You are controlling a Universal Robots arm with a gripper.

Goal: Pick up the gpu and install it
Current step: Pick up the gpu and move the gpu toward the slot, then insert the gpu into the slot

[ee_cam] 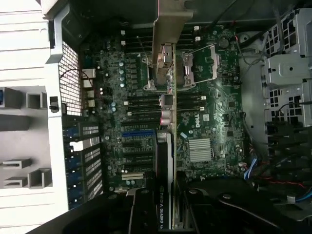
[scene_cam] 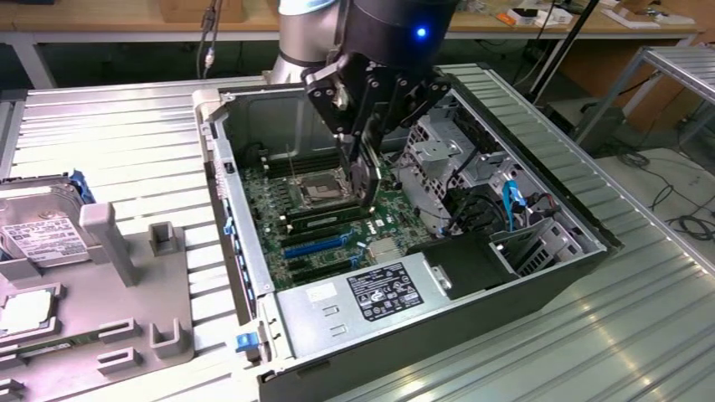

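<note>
Ribbed metal desk carries the open PC case; claw pinches the gpu, card upright and edge-on over the motherboard, beside the CPU socket.

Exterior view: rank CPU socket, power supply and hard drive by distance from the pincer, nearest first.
1. CPU socket, inside the case, just beside the pincer.
2. Power supply, at the case's near end.
3. Hard drive, outside the case, exterior view's far left.
</note>
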